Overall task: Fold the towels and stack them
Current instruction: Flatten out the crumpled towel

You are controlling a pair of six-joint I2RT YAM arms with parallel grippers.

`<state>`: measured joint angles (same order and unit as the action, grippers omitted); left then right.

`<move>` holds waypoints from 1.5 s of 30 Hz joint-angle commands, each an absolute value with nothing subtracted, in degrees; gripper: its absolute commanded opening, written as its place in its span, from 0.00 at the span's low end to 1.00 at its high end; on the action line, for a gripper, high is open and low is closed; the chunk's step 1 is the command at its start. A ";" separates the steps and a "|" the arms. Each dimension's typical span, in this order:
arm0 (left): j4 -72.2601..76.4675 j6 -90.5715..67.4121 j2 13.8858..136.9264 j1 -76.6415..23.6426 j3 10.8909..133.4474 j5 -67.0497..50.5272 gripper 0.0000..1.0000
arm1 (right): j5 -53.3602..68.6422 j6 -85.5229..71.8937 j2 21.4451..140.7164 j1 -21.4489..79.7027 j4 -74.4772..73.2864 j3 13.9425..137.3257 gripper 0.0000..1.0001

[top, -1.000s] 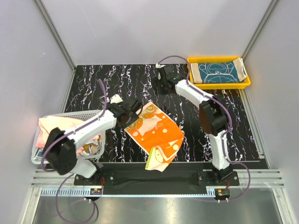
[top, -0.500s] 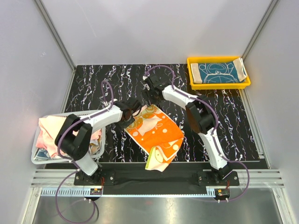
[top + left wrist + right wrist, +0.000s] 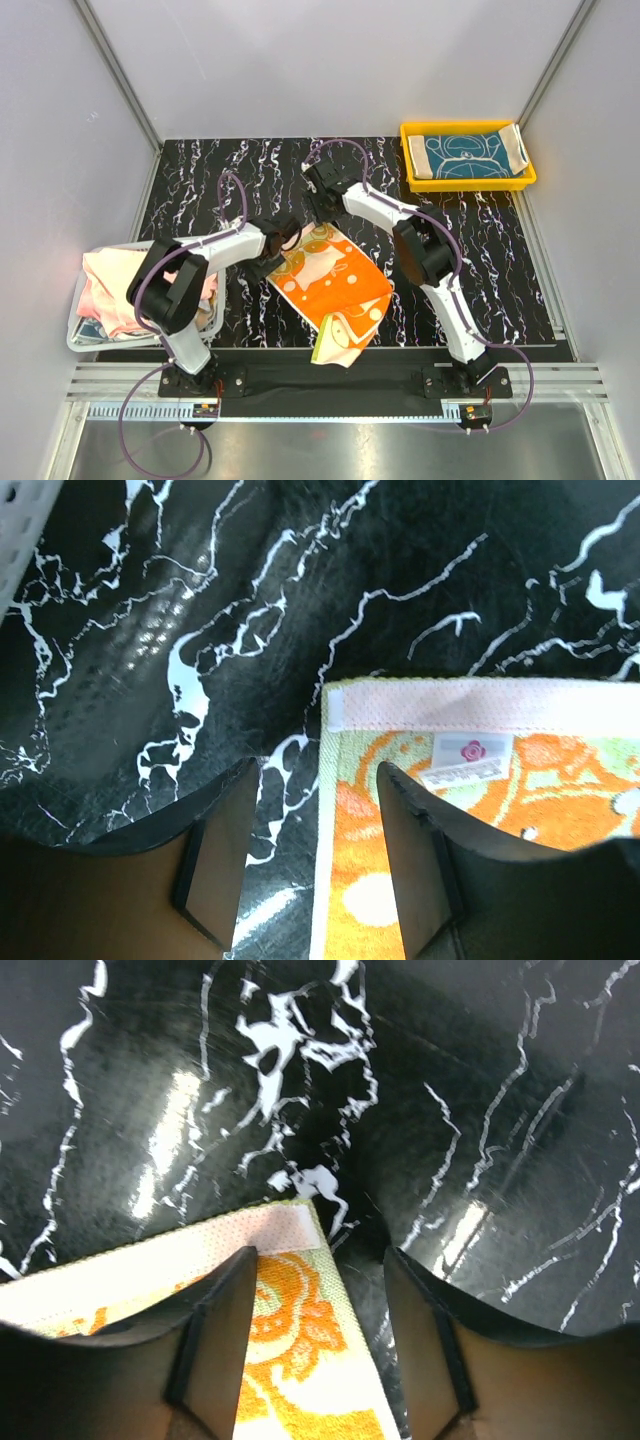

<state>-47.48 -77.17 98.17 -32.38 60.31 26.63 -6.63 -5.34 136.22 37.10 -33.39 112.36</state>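
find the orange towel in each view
top external: orange towel lies mid-table, set diagonally.
left wrist: orange towel at lower right, a label near its corner.
right wrist: orange towel at lower left, its corner pointing up.
shared landmark: the black marbled table.

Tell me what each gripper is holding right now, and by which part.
Nothing is held. The left gripper and right gripper stand open, each straddling a far corner of the orange towel, with jaws not closed on it.
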 commanded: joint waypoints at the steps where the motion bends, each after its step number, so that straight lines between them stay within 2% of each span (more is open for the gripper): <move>1: -47.72 -78.22 99.66 -31.47 62.40 30.06 0.56 | -7.82 -4.83 138.60 38.14 -34.80 115.05 0.58; 5: -48.34 -77.78 101.69 -30.94 64.24 30.67 0.55 | -8.78 -4.92 138.78 38.14 -34.80 115.22 0.46; 6: -48.25 -77.61 102.21 -30.76 64.42 30.67 0.54 | -9.14 -5.01 138.69 38.14 -34.98 115.22 0.39; 8: -47.38 -77.00 102.74 -30.15 64.95 30.50 0.50 | -9.58 -5.10 138.60 38.06 -34.89 114.96 0.35; 10: -46.67 -76.12 103.45 -29.80 65.39 30.15 0.42 | -9.75 -5.36 138.34 38.14 -34.54 114.52 0.30; 12: -45.44 -74.54 104.06 -29.36 65.83 29.88 0.37 | -9.15 -5.80 137.73 38.06 -33.84 113.65 0.29; 15: -43.34 -72.16 105.47 -28.74 66.36 28.92 0.17 | -8.18 -6.85 137.29 37.79 -33.40 112.85 0.26; 16: -42.37 -71.20 105.90 -28.57 66.44 28.74 0.07 | -7.65 -7.03 137.02 37.62 -33.31 112.68 0.25; 18: -41.05 -69.70 106.08 -28.30 66.80 28.04 0.00 | -7.47 -7.38 136.58 37.44 -33.22 112.24 0.25; 28: -34.46 -53.47 98.89 -28.30 70.66 26.63 0.00 | -3.52 -12.13 125.87 32.79 -30.59 105.91 0.19; 33: -32.43 -44.84 90.54 -29.79 72.42 26.27 0.00 | -4.92 -12.91 114.01 32.17 -29.71 101.17 0.16; 38: -36.30 -37.54 81.75 -32.78 75.76 27.16 0.00 | -5.80 -15.11 99.97 32.26 -28.83 94.33 0.00; 45: -39.90 -29.80 70.94 -40.77 77.78 31.02 0.00 | -5.28 -16.08 82.64 32.78 -27.33 86.75 0.00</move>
